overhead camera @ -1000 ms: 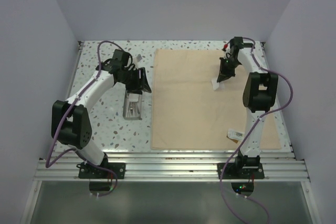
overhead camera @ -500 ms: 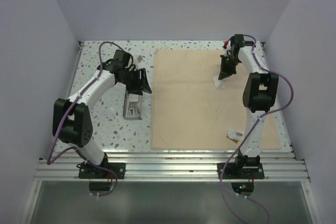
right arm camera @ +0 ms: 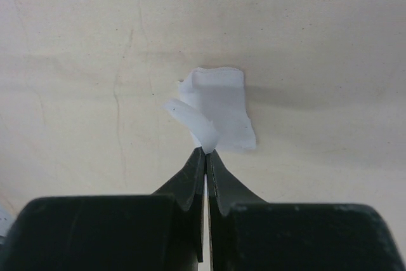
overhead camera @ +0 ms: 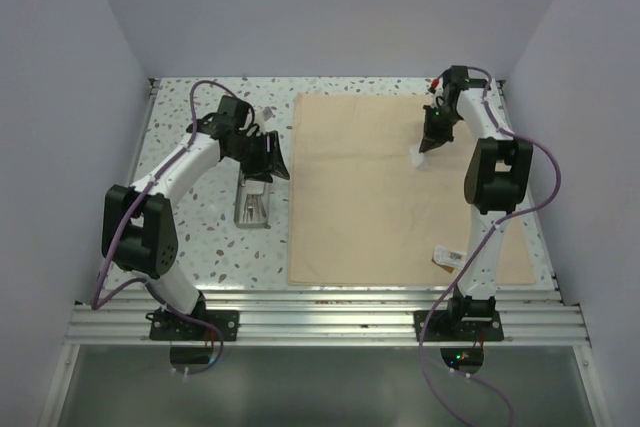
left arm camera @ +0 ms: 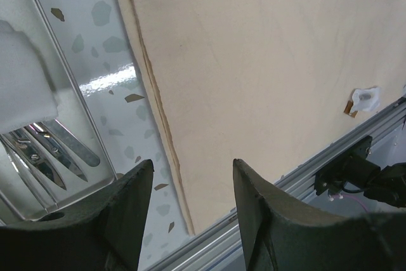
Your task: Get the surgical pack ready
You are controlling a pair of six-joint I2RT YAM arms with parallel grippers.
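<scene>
A large tan cloth lies flat on the speckled table. Above its far right part, my right gripper is shut on a corner of a white gauze square, which hangs from the fingertips just over the cloth. A small white packet rests near the cloth's front right corner. Left of the cloth stands the grey metal tray, with white gauze and steel instruments inside. My left gripper hovers open and empty by the tray's far end, at the cloth's left edge.
An aluminium rail runs along the near table edge with both arm bases on it. Purple walls close in the back and both sides. A small pale object lies at the back left, behind the left arm.
My right gripper has carried the gauze a little to the right. The left arm has hardly shifted.
</scene>
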